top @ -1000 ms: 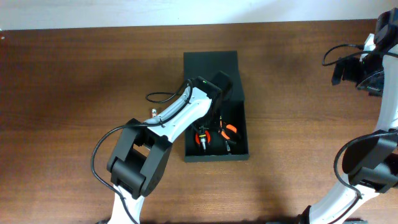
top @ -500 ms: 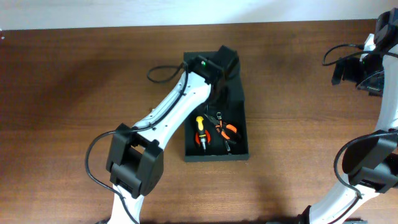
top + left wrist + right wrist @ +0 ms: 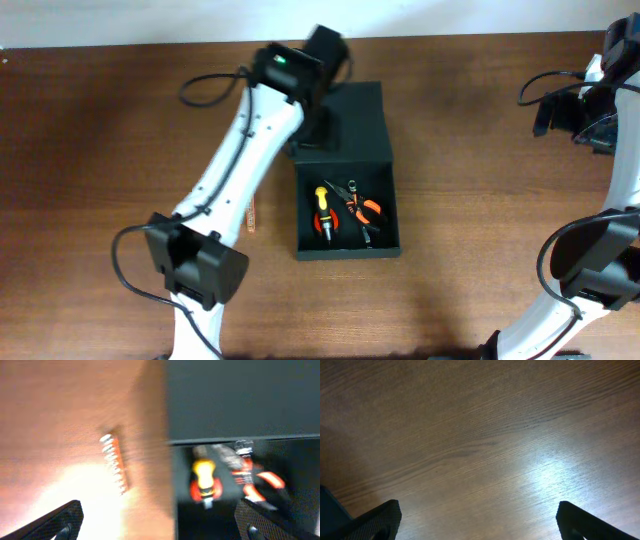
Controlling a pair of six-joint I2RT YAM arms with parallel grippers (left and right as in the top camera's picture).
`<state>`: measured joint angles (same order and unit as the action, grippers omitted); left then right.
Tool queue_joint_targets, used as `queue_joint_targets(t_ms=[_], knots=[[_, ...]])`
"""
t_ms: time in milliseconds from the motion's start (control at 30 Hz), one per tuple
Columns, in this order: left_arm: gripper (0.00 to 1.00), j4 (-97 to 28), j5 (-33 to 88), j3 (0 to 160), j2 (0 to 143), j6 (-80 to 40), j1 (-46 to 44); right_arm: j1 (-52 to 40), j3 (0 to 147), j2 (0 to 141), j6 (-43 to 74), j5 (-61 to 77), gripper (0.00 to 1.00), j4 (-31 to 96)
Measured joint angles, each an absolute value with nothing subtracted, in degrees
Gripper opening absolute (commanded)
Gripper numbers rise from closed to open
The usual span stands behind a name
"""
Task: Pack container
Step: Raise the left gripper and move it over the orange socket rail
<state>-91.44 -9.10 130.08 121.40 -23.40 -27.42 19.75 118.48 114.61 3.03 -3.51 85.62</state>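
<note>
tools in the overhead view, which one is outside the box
The thin orange strip of bits, on the table left of the container; the yellow-handled screwdriver and orange-handled pliers lie inside it.

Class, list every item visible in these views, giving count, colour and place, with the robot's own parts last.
table: one, brown wood, under everything
container: one, black, mid-table, flap lid open
screwdriver: one, yellow and black handle, inside container, left
pliers: one pair, orange handles, inside container, right
bit strip: one, orange, on table left of container
left gripper: one, black, open, near the lid
right gripper: one, black, open, above bare table
</note>
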Motion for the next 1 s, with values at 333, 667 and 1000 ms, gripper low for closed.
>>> queue_joint_targets(t_ms=[333,667,1000], knots=[[0.99,-96.47,-9.61,130.08,121.40,-23.18,-18.68,19.75,118.48,114.61,3.01,-3.51,0.99,85.62],[0.99,-96.44,-6.00,129.47,120.16,-19.68,-18.28,19.75,118.48,114.61,3.01,-3.51,0.99,85.65],[0.99,-94.98,-6.48,120.97,114.54,-18.96,-18.17,19.75,118.48,114.61,3.05,-3.51,0.99,85.62]])
